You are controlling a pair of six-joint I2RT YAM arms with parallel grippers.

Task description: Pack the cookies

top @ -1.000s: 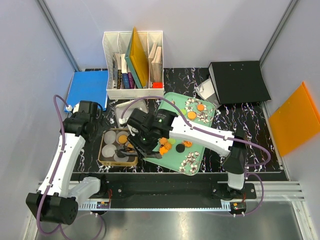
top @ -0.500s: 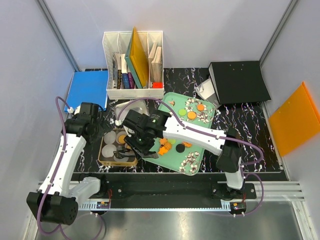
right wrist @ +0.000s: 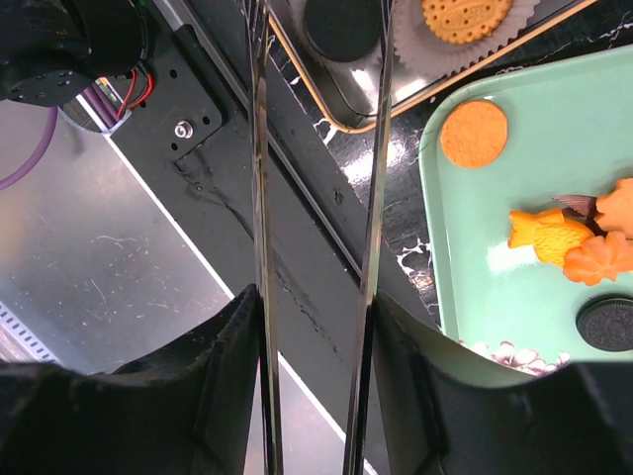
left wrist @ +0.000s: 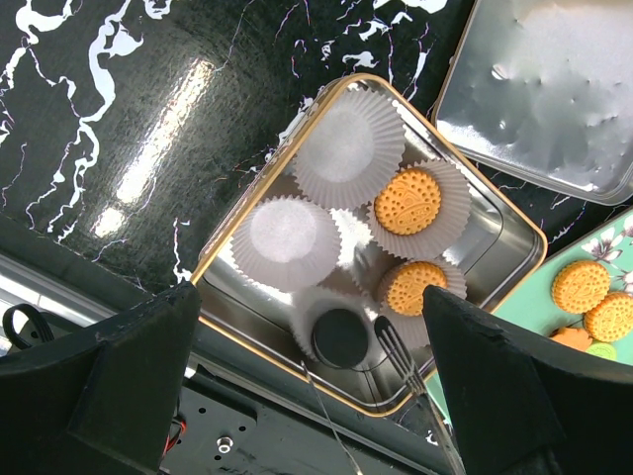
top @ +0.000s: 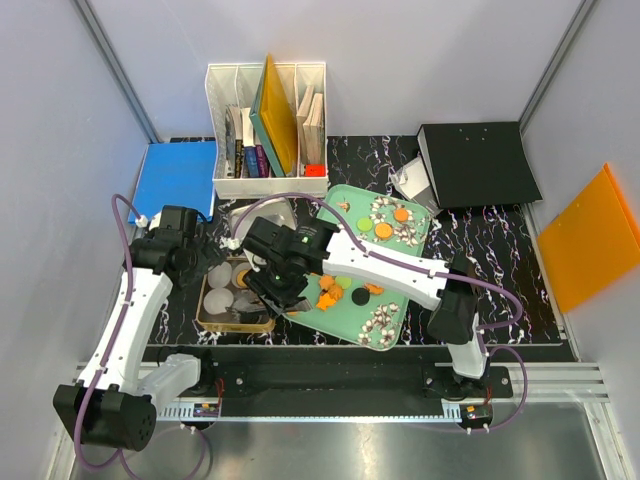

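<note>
A gold-rimmed tin (left wrist: 269, 180) holds white paper cups. Two orange cookies (left wrist: 410, 201) and one black cookie (left wrist: 339, 336) lie in cups there. More cookies, orange (top: 400, 213) and black (top: 360, 296), lie on the mint-green tray (top: 400, 300). My right gripper (right wrist: 316, 297) is shut on metal tongs (right wrist: 376, 198). The tong tips stand apart on either side of the black cookie (right wrist: 341, 25) in its cup. My left gripper (left wrist: 309, 292) hangs wide open above the tin and holds nothing.
The tin's silver lid (left wrist: 544, 89) lies just behind the tin. A white file organizer (top: 266, 130), a blue folder (top: 180, 175) and a black binder (top: 478, 165) stand at the back. An orange sheet (top: 590, 235) leans at the right.
My right arm has shifted a little left and back over the tin with the tongs, and the tong arms have spread apart. The left arm has hardly moved.
</note>
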